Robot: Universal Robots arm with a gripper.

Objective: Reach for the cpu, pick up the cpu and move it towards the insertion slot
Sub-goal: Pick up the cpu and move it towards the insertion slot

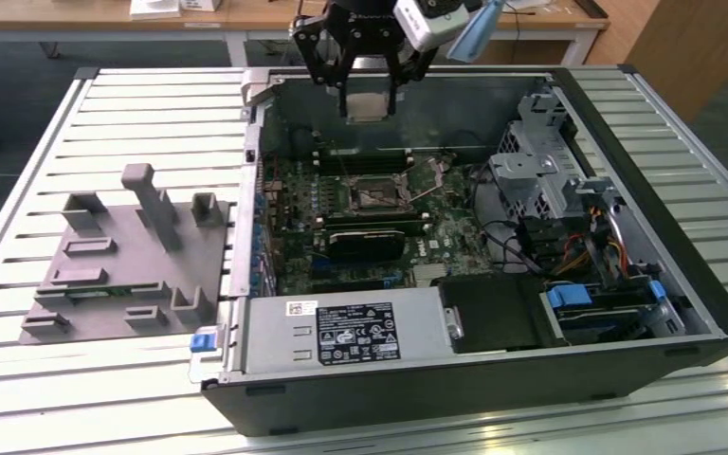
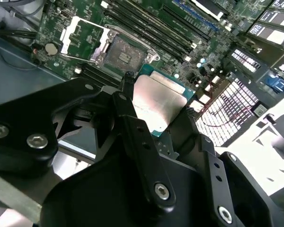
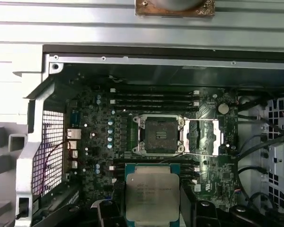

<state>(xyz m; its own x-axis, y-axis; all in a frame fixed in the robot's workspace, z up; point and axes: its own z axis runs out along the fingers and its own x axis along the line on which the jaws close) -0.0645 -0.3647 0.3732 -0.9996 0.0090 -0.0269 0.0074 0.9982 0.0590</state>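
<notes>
While clamped in tool (image 1: 370,102), cpu (image 1: 368,106) aloft.

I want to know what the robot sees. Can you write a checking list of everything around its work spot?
Surface: slatted silver metal table, bearing the open black computer case.
Job's things: flat square silver cpu held above the motherboard; square insertion slot open, bracket flipped aside.
Clutter: grey plastic fixture block beside the case.
Grippers: black gripper, fingers shut on the cpu.
Cables: coloured wire bundle inside the case.
Surroundings: wooden desk behind the table.
</notes>
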